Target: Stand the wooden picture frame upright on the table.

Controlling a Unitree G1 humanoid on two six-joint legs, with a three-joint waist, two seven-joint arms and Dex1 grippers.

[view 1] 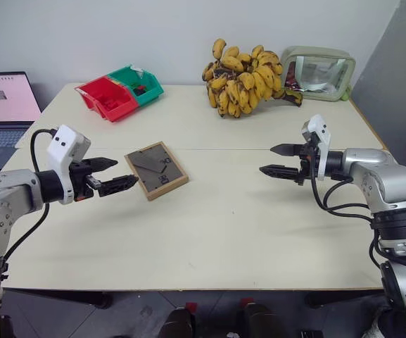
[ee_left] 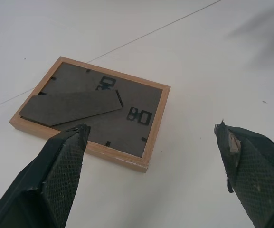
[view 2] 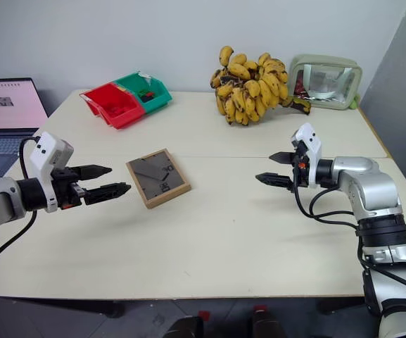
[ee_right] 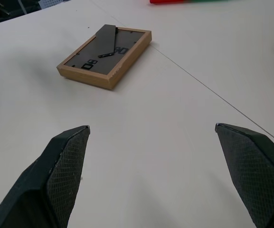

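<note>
Wooden picture frame (view 1: 156, 170) is lying face-down on the table (view 1: 217, 232), dark back and folded stand up, just on the near side of the seam, so nothing's stood up yet. Its long axis is running diagonally, far-left to near-right. Left gripper (view 1: 111, 174) is hovering just beside its left edge, jaws wide, likely lining up a grab. Right gripper (view 1: 281, 160) is waiting well apart, also wide, both empty.
</note>
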